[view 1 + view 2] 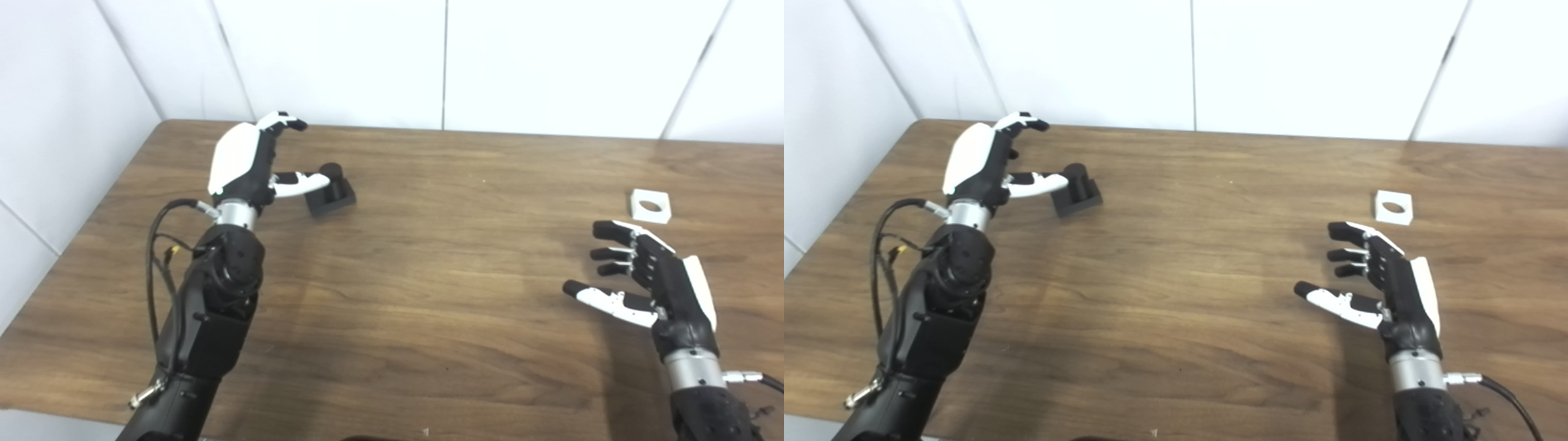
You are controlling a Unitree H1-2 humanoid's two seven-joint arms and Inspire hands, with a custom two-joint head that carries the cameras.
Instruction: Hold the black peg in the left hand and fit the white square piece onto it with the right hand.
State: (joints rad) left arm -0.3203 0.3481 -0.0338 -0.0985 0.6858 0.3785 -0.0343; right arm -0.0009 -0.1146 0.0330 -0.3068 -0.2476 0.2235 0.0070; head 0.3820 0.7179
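The black peg (pixel 331 190), a short round post on a square black base, stands on the wooden table (pixel 429 275) at the back left. My left hand (pixel 248 162) is open just left of it, thumb stretched toward the post and nearly touching it, fingers curled above. The white square piece (pixel 650 205) with a round hole lies flat at the right side. My right hand (pixel 649 278) hovers open below and slightly left of that piece, fingers spread, holding nothing.
White wall panels (pixel 441 61) close off the back and the left side of the table. Cables (pixel 160 245) loop beside my left forearm. The table's front edge runs along the bottom of the view.
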